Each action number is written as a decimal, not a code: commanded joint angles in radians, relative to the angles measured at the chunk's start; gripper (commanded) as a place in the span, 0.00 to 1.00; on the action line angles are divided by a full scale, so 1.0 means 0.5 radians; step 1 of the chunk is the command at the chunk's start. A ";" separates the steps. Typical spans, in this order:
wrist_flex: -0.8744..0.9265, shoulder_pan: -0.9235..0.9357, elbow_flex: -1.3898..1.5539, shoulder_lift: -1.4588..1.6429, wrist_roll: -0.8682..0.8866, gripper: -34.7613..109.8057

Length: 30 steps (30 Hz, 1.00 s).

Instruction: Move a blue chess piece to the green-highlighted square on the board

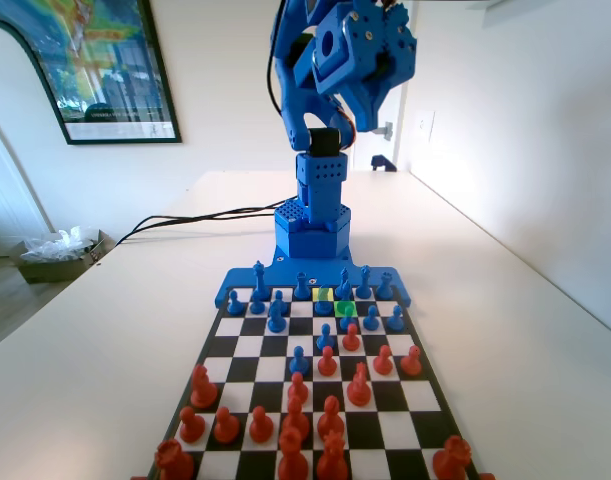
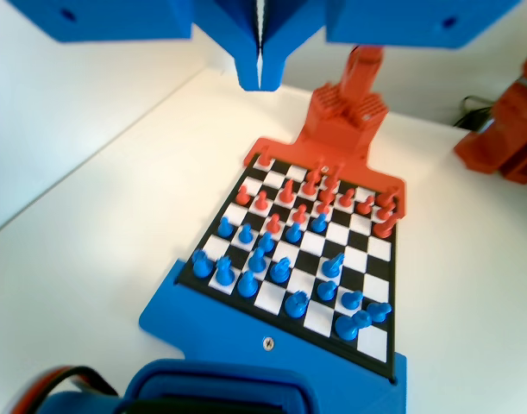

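Down at the fixed view's bottom edge, the front orange-red pieces (image 1: 290, 440) are getting cropped and the board (image 1: 221, 345) is running out of frame. The glossy chequered squares are sitting flush against a blue plastic rim (image 1: 247, 283) at the far end. The green-highlighted square (image 1: 346, 308) is glowing in the second row from that rim, right of centre, just beside a paler yellow-green square (image 1: 323, 294), with blue pieces (image 1: 276, 318) crowding close. Overhead, the gripper (image 2: 260, 76) is hanging high above the board, blurred, its chunky jaws pressed together, holding nothing.
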 commanded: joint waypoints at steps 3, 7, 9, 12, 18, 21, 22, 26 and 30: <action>-0.043 0.034 0.086 0.218 -0.003 0.25; -0.184 0.055 0.279 0.325 0.000 0.25; -0.187 0.064 0.325 0.362 -0.015 0.25; -0.190 0.077 0.337 0.396 -0.018 0.25; -0.209 0.120 0.341 0.476 -0.037 0.25; -0.227 0.141 0.344 0.540 -0.031 0.25; -0.230 0.144 0.344 0.561 -0.031 0.25; -0.233 0.187 0.344 0.565 -0.028 0.25; -0.233 0.239 0.347 0.565 -0.025 0.25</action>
